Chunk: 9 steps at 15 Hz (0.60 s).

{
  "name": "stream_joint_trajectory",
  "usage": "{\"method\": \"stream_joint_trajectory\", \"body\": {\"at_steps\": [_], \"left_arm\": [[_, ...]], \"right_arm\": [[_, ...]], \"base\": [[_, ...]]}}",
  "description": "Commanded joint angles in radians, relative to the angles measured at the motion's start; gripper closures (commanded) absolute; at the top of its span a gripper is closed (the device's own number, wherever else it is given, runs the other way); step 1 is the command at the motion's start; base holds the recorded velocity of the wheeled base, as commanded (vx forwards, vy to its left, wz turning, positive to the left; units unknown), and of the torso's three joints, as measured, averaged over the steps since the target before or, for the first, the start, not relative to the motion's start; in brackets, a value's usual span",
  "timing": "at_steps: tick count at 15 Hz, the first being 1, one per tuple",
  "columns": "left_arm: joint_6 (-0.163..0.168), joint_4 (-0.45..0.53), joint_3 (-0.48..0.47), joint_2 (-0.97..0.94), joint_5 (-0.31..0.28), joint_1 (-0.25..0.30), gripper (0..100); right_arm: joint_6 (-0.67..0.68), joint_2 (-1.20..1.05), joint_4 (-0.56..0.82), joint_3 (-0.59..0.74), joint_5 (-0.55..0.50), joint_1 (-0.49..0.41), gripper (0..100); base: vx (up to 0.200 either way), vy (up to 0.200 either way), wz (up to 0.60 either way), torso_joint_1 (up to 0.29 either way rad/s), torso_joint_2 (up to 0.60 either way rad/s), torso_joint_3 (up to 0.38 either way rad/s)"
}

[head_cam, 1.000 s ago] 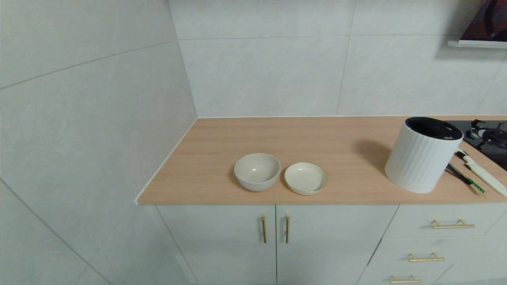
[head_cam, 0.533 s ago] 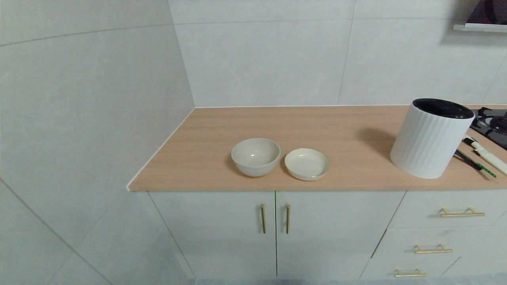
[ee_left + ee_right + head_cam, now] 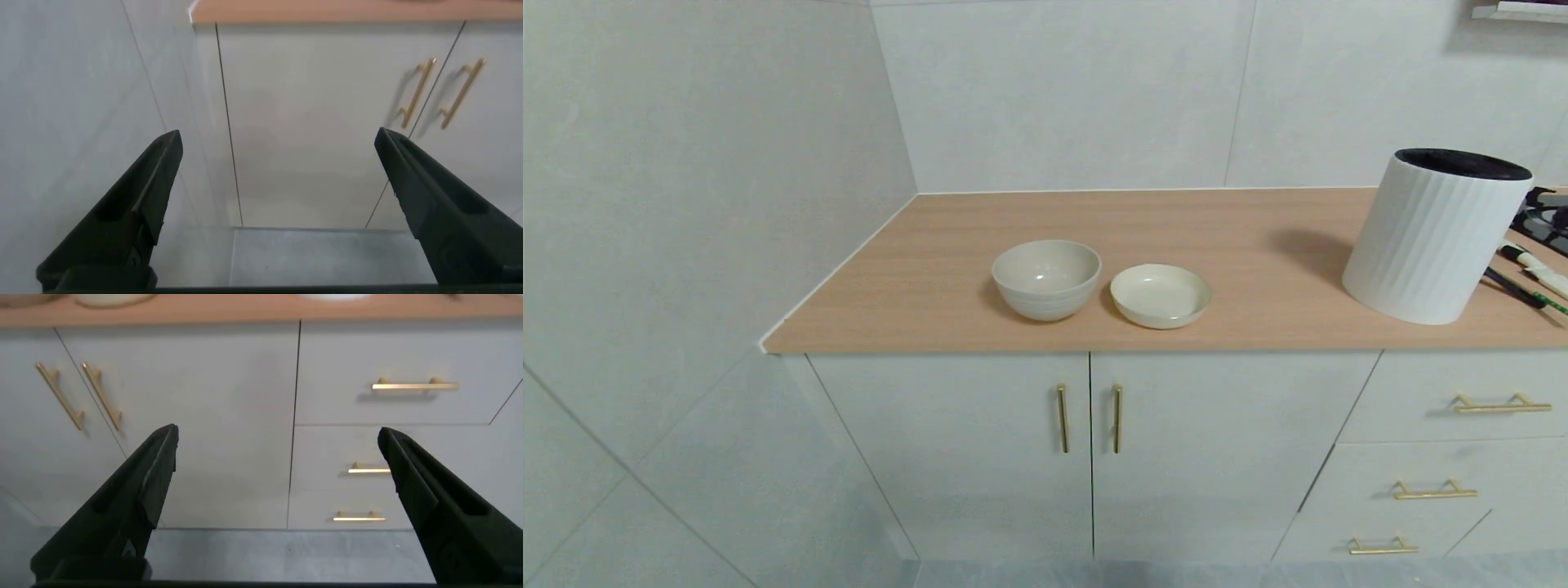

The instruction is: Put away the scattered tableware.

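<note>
Two glazed pieces sit near the front edge of the counter [image 3: 1258, 237] — a bowl [image 3: 1046, 278], with a shallow dish [image 3: 1161, 295] at its three o'clock. They are probably stiff, slick and breakable, best pinched at the rim. Left gripper [image 3: 277, 135] and right gripper [image 3: 278, 431] — jaws wide, empty.

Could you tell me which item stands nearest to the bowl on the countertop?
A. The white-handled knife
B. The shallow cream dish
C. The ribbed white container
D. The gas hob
B: the shallow cream dish sits close beside the bowl, on its right, on the wooden countertop, while the ribbed white container stands well farther to the right.
</note>
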Motion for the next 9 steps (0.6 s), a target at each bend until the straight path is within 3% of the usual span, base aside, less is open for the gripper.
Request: {"method": "stream_joint_trajectory", "body": {"at_steps": [1, 9], "left_arm": [[0.000, 0.000, 0.000, 0.000, 0.000, 0.000, 0], [0.000, 0.000, 0.000, 0.000, 0.001, 0.000, 0]], "right_arm": [[0.000, 0.001, -0.001, 0.000, 0.000, 0.000, 0], [0.000, 0.001, -0.001, 0.000, 0.000, 0.000, 0]], "base": [[0.000, 0.000, 0.00, -0.217, 0.51, 0.286], [0.000, 0.000, 0.00, -0.192, 0.48, 0.288]]}}
